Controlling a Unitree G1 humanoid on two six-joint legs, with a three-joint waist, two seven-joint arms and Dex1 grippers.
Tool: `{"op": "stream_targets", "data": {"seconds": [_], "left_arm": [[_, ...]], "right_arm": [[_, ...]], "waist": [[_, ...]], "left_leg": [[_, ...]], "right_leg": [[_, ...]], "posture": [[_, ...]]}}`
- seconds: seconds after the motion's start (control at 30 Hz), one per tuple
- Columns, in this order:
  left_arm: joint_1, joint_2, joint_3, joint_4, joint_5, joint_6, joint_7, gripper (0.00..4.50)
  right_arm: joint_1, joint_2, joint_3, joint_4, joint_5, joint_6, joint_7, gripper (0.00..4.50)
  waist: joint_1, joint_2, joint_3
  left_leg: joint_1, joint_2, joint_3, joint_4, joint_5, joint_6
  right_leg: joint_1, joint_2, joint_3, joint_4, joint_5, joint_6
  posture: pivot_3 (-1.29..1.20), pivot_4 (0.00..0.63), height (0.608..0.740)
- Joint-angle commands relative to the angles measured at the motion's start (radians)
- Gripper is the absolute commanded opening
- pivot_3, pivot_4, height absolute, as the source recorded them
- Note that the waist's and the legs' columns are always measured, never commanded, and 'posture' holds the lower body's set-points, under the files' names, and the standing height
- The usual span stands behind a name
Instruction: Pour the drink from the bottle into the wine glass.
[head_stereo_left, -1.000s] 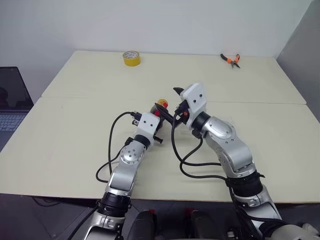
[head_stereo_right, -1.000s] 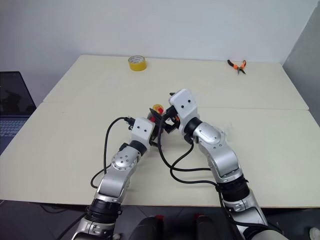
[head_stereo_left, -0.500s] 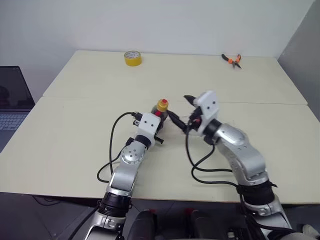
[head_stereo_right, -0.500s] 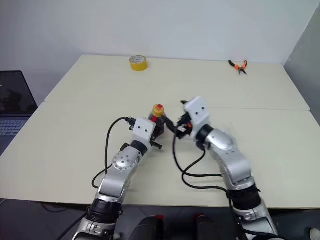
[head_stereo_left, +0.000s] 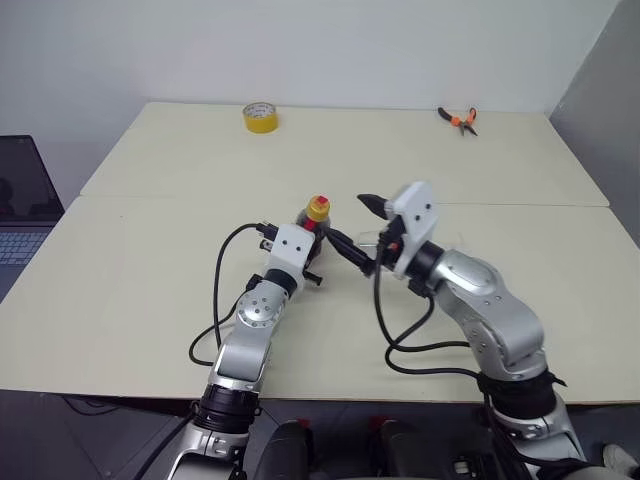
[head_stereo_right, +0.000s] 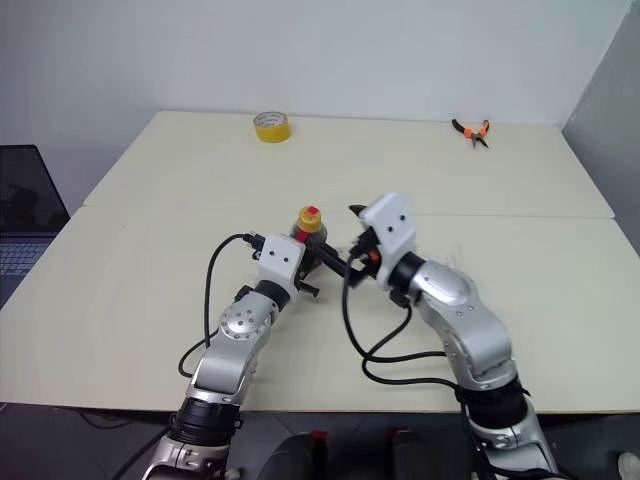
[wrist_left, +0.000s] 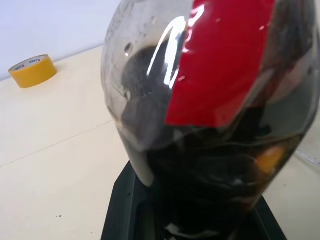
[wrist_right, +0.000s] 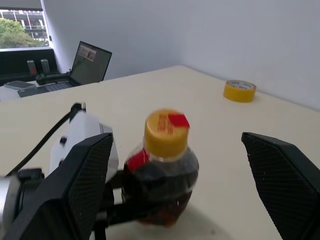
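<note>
Left gripper (head_stereo_right: 300, 262) is clamped on the bottle (head_stereo_left: 314, 232) mid-table with its yellow cap (wrist_right: 166, 128) on, right gripper (wrist_right: 175, 185) hangs wide open beside it, so a sloppy grab could knock it crooked.

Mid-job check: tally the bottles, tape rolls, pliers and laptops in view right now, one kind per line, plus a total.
Bottles: 1, the yellow-capped bottle near the table's middle
Tape rolls: 1, the yellow tape roll at the far edge
Pliers: 1, the orange-handled pliers at the far right corner
Laptops: 1, the laptop off the table's left side
Total: 4
</note>
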Motion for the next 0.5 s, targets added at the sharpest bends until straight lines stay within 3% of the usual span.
{"op": "stream_targets", "data": {"seconds": [0.03,0.5], "left_arm": [[-0.019,0.001,-0.004,-0.065,-0.003,-0.018,-0.005,0.66],[-0.016,0.004,-0.013,-0.067,-0.003,-0.020,-0.003,0.66]], "right_arm": [[-0.036,0.023,0.013,0.022,-0.033,-0.034,-0.025,4.40],[-0.054,0.042,-0.029,0.111,-0.068,-0.077,-0.043,4.40]], "waist": [[0.001,0.000,0.000],[0.003,0.000,0.000]], "left_leg": [[0.000,0.000,0.000,0.000,0.000,0.000],[0.000,-0.001,0.001,0.000,0.000,0.000]], "right_leg": [[0.000,0.000,0.000,0.000,0.000,0.000],[0.000,-0.001,0.000,0.000,0.000,0.000]], "posture": [[0.00,0.150,0.740],[0.00,0.150,0.740]]}}
